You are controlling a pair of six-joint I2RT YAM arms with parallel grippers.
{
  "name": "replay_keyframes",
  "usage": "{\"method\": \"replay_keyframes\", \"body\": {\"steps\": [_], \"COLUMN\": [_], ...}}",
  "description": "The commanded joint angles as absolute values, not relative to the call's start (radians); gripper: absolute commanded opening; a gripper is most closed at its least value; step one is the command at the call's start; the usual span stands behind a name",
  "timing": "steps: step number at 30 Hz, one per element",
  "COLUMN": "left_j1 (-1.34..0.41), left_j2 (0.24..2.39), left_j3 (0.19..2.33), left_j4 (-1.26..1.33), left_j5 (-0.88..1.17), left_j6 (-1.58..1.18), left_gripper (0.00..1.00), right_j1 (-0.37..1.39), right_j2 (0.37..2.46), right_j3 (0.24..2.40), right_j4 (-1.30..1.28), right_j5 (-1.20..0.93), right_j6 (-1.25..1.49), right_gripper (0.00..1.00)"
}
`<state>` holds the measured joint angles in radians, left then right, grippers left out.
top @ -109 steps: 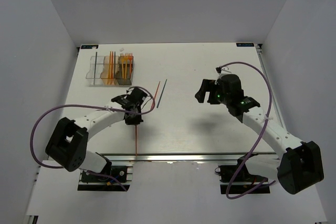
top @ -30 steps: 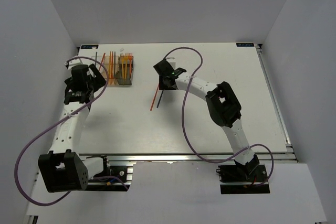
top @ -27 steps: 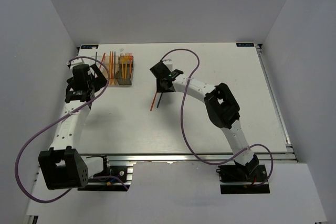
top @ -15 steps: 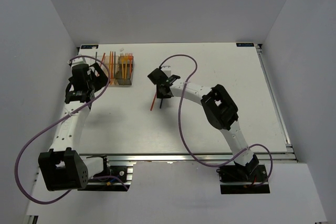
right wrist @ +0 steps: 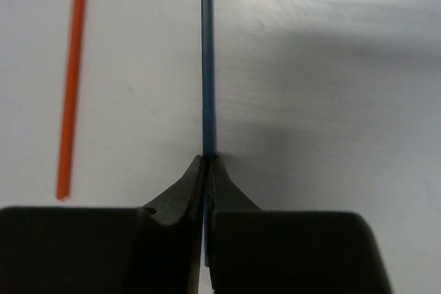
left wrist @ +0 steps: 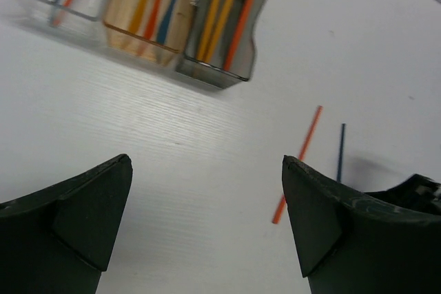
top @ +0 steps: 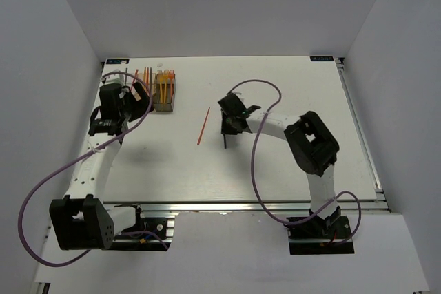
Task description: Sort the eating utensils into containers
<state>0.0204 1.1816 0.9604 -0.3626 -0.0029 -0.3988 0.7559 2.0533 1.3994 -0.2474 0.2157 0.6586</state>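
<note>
Dark blue stick (right wrist: 207,67), thin, straight and plain, is clamped by the right hand (right wrist: 206,163); the left hand (left wrist: 205,184) is spread apart.

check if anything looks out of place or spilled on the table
Only one thing: an orange stick lies loose and slanted on the table, well apart from the containers at the rear left. The blue stick beside it is pinched in the shut right gripper. Nothing looks spilled or damaged.
</note>
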Motion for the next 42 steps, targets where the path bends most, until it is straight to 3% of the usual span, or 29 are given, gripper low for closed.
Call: {"method": "replay_keyframes", "body": {"steps": [1,4,8,12,17,20,25,31,32,35,36,38,39,40,41,42], "left_j1": [0.015,-0.043,-0.167,-0.264,-0.331,-0.35,-0.377,-0.402,-0.403,-0.407,-0.408,-0.408,-0.408,-0.4,-0.388,-0.373], "left_j2": [1.17,1.14,1.115,1.126,1.216,1.294,1.396,1.428,1.43,1.436,1.442,1.447,1.442,1.434,1.424,1.396], "left_j3": [0.919,0.743,0.612,0.461,0.431,0.402,0.425,0.462,0.463,0.475,0.489,0.505,0.521,0.537,0.561,0.645], "left_j4": [-0.279,-0.053,0.167,0.578,0.794,1.077,1.158,1.045,1.048,1.071,1.077,1.072,1.056,0.961,0.857,0.73], "left_j5": [0.245,0.45,0.463,0.472,0.463,0.482,0.495,0.485,0.486,0.498,0.508,0.521,0.529,0.532,0.529,0.491], "left_j6": [-0.469,-0.608,-0.764,-0.969,-1.032,-1.135,-1.193,-1.132,-1.131,-1.137,-1.143,-1.146,-1.129,-1.102,-1.059,-0.92], "left_gripper": [0.98,0.98,0.98,0.97,0.94,0.94,0.9,0.83,0.78,0.39,0.17,0.0,0.0,0.0,0.0,0.0], "right_j1": [0.726,0.721,0.716,0.716,0.716,0.716,0.732,0.749,0.755,0.771,0.773,0.772,0.772,0.767,0.764,0.759], "right_j2": [1.936,1.803,1.68,1.544,1.473,1.445,1.43,1.436,1.446,1.474,1.479,1.479,1.473,1.453,1.439,1.422], "right_j3": [1.229,1.128,1.089,1.01,0.96,0.924,0.917,0.936,0.945,0.963,0.971,0.969,0.963,0.96,0.96,0.957], "right_j4": [-0.232,-0.157,-0.137,-0.039,0.055,0.153,0.232,0.255,0.256,0.261,0.264,0.27,0.268,0.252,0.226,0.16], "right_j5": [0.06,0.054,0.039,-0.104,-0.231,-0.34,-0.416,-0.411,-0.413,-0.422,-0.42,-0.413,-0.385,-0.361,-0.288,-0.246], "right_j6": [0.588,0.549,0.525,0.511,0.535,0.577,0.617,0.632,0.632,0.634,0.635,0.641,0.646,0.646,0.646,0.64], "right_gripper": [0.0,0.0,0.0,0.0,0.0,0.0,0.0,0.0,0.0,0.0,0.0,0.0,0.05,0.2,0.38,0.63]}}
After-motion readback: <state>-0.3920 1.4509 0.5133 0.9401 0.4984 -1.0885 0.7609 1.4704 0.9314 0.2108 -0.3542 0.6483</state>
